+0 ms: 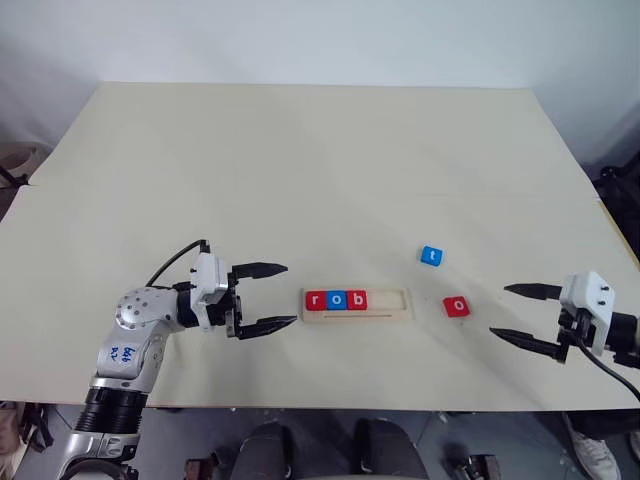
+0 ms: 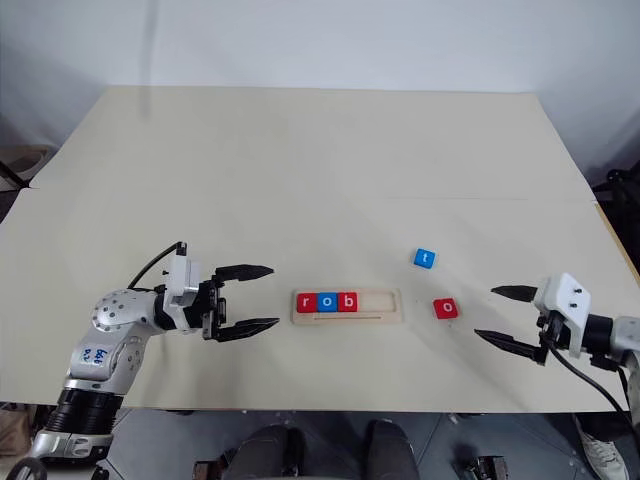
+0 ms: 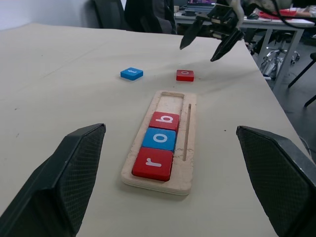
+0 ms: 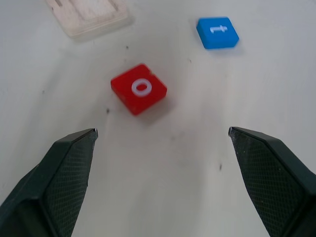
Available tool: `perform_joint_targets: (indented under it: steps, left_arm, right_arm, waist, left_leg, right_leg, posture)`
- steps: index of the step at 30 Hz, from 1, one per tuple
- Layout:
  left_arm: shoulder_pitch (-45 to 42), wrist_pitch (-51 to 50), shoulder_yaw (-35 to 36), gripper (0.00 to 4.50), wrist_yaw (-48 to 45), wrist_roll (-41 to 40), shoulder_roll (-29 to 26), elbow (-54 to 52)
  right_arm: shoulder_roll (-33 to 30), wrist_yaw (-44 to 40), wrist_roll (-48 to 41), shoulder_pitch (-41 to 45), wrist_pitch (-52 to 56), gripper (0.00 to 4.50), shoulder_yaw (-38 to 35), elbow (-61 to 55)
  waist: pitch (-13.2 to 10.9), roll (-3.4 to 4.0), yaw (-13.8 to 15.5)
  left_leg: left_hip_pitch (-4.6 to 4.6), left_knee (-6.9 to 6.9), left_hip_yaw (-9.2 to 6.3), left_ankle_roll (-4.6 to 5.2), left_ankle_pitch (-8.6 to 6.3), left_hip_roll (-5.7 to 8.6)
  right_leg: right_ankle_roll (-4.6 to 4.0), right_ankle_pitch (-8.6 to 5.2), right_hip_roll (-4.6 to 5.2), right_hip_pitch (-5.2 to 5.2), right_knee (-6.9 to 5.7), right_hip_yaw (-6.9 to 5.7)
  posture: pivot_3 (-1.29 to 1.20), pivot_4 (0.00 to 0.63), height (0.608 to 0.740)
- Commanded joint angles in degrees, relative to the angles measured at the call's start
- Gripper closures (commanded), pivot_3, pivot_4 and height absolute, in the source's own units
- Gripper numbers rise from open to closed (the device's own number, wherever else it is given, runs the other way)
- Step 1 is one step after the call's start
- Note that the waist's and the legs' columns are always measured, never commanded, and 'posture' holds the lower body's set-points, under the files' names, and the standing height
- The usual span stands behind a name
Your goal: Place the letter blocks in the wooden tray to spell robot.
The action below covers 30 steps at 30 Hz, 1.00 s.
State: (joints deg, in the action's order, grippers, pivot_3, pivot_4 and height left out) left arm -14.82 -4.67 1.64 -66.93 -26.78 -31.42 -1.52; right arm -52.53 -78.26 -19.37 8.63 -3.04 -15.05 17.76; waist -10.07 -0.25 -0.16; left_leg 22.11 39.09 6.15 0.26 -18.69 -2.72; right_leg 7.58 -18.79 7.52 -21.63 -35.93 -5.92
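5 flat square letter tiles: 3, red r [image 1: 317, 300], blue o [image 1: 337, 300], red b [image 1: 358, 300], sit in the long pale-wood slotted tray [image 1: 392, 301]. 2 lie loose on the cream table [image 1: 300, 170]: red o [image 1: 456, 306], blue t [image 1: 431, 256]. Left gripper [image 1: 270, 297] and right gripper [image 1: 518, 312], each 2 black textured fingers, spread wide, empty.

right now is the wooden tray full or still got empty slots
Partly filled. The wooden tray holds r, o, b at its left end; the right part is bare. The red o and blue t lie outside.
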Motion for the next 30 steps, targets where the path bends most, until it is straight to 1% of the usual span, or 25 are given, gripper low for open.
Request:
perform_joint_targets:
  steps: [1,3,7,11,15,16,17,22,25,30]
  left_arm:
    - [0.4,-0.9,0.7,0.00,-0.1,-1.4,-0.7,-2.9]
    - [0.3,-1.3,0.7,0.00,-0.3,-1.7,-0.8,-3.0]
    - [-0.1,-0.2,0.1,0.00,0.1,-0.3,-0.5,-3.2]
    - [0.3,-0.2,0.1,0.00,0.6,-0.3,-0.6,-3.8]
    - [1.0,-0.4,0.2,0.00,1.1,-0.4,-0.8,-4.8]
    - [1.2,-0.4,0.3,0.00,1.3,-0.3,-0.9,-5.0]
    - [1.3,-0.4,0.3,0.00,1.4,-0.4,-0.9,-5.2]
    - [1.6,-0.5,0.3,0.00,1.8,-0.4,-0.9,-5.5]
    - [1.4,-0.4,0.2,0.00,2.0,-0.3,-0.9,-5.4]
    - [1.0,-0.1,0.2,0.00,1.9,-0.2,-0.9,-4.9]
  right_arm:
    - [-2.2,-3.7,1.6,4.6,-1.6,0.04,3.5,1.6]
    - [-2.4,-4.4,2.0,5.7,-2.0,0.04,4.6,2.4]
    - [-2.5,-8.4,9.2,12.8,-3.1,0.04,14.6,5.6]
    - [-1.7,-8.8,11.5,15.9,-5.8,0.04,18.0,9.5]
    - [-0.4,-7.9,12.7,18.3,-8.5,0.04,19.6,13.1]
    - [-0.1,-7.7,12.8,18.6,-8.9,0.42,19.8,13.6]
    - [0.0,-7.8,12.8,18.8,-9.0,0.61,20.0,13.9]
    - [0.3,-8.4,11.9,19.0,-9.8,2.16,19.9,13.6]
    - [0.4,-8.3,10.9,19.6,-7.9,3.01,19.4,11.9]
    - [0.3,-9.1,9.3,21.0,-2.9,3.03,19.7,5.1]
  waist:
    - [0.0,0.03,0.0]
    - [0.0,0.02,0.3]
    - [0.0,0.02,0.1]
    - [0.0,0.03,0.1]
    - [0.0,0.03,0.0]
    - [0.0,0.03,0.0]
    - [0.0,0.03,0.0]
    - [0.0,0.02,0.0]
    - [0.0,0.02,-0.1]
    - [0.0,0.05,-0.1]
  left_leg:
    - [0.00,0.00,-0.02,0.00,0.00,0.01]
    - [0.00,0.01,-0.06,0.00,0.00,0.02]
    - [0.05,0.05,-0.01,0.00,0.00,0.04]
    - [0.05,0.05,0.00,0.00,0.00,0.03]
    - [0.04,0.05,0.02,0.00,0.00,0.03]
    - [0.03,0.05,0.03,-0.01,0.00,0.02]
    - [0.03,0.06,0.03,-0.01,0.01,0.01]
    - [0.01,0.06,0.02,-0.02,0.01,0.00]
    - [0.00,0.07,0.01,-0.02,0.01,0.00]
    - [0.00,0.07,-0.06,-0.02,0.01,0.00]
  right_leg:
    - [0.00,0.00,0.02,0.00,-0.01,0.01]
    - [0.00,0.00,0.03,0.01,0.02,0.00]
    - [0.01,0.01,0.07,0.02,0.05,-0.03]
    - [0.01,0.01,0.05,0.01,0.02,-0.06]
    - [0.01,0.01,0.05,0.03,0.04,-0.05]
    - [0.01,0.01,0.04,0.03,0.03,-0.05]
    - [0.01,0.01,0.04,0.04,0.02,-0.06]
    - [0.01,0.01,0.04,0.04,0.01,-0.05]
    - [0.01,0.01,0.04,0.04,-0.01,-0.04]
    - [0.01,0.01,0.05,0.03,-0.02,-0.03]
  posture:
    - [0.00,0.150,0.740]
    - [0.00,0.150,0.740]
    - [0.00,0.150,0.740]
    - [0.00,0.150,0.740]
    - [0.00,0.150,0.740]
    - [0.00,0.150,0.740]
    - [0.00,0.150,0.740]
    - [0.00,0.150,0.740]
    - [0.00,0.150,0.740]
    - [0.00,0.150,0.740]
